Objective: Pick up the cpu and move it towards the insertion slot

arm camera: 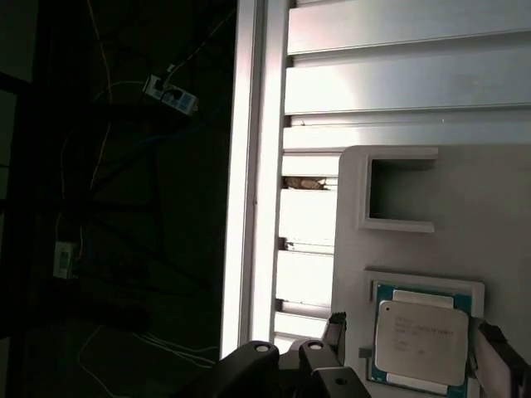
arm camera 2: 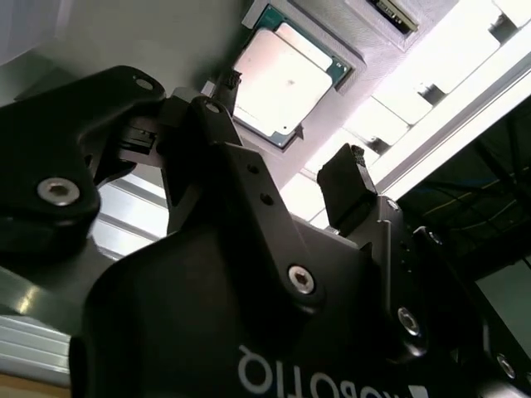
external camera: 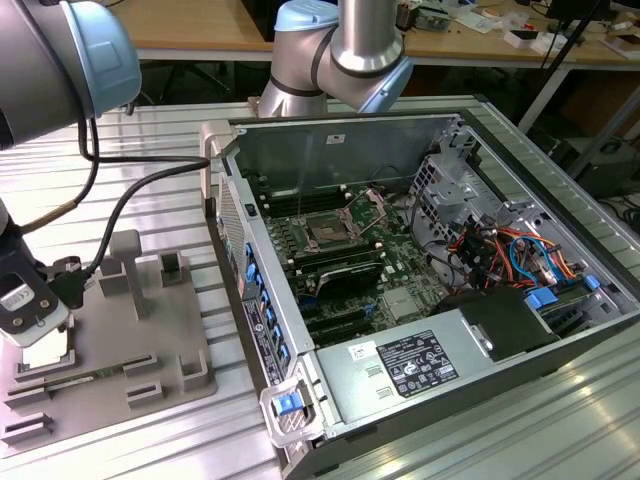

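A robot arm (external camera: 360,50) holds its gripper (external camera: 35,322) low over a grey plastic tray (external camera: 150,340) at about eight o'clock in the exterior view, on a slatted aluminium table (external camera: 120,170). In the second wrist view the two black fingers (arm camera 2: 353,178) stand apart with nothing between them, and the cpu (arm camera 2: 282,79) lies beyond the gap, silvery face up. In the first wrist view the chip sits flat in a square framed recess of the tray, a fingertip to either side of it. Whether the fingertips touch the chip cannot be told.

An open computer case (external camera: 340,140) fills the exterior view's right, just beside the tray. The insertion slot (external camera: 328,230) lies on the motherboard inside, at about two o'clock from the tray and well apart from the gripper. Its dark centre is uncovered and its load plate (external camera: 368,205) stands tilted up at the socket's far side. Orange and blue cables (external camera: 500,250) crowd the case at about three o'clock.
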Available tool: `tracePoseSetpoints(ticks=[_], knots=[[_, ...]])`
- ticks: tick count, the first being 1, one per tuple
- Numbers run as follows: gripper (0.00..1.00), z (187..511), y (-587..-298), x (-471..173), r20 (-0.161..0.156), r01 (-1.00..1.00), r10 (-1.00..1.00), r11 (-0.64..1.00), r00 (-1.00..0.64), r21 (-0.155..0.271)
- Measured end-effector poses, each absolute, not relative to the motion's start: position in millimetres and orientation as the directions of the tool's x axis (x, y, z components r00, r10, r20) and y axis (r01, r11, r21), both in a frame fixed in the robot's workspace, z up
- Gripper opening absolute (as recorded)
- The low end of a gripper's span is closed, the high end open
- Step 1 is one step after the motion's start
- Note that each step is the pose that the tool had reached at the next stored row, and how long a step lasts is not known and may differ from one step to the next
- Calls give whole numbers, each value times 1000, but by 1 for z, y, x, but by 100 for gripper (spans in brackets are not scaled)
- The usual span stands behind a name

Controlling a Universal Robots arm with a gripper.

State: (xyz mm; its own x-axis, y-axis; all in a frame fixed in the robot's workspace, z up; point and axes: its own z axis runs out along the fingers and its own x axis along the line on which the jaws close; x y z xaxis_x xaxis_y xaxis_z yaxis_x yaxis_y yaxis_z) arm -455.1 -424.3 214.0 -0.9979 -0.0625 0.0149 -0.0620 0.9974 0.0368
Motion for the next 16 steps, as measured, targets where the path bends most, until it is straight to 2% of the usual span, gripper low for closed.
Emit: tracePoseSetpoints(ticks=[16], knots=[[67, 194, -425, -451, 15, -52, -52, 998, -999, 33]])
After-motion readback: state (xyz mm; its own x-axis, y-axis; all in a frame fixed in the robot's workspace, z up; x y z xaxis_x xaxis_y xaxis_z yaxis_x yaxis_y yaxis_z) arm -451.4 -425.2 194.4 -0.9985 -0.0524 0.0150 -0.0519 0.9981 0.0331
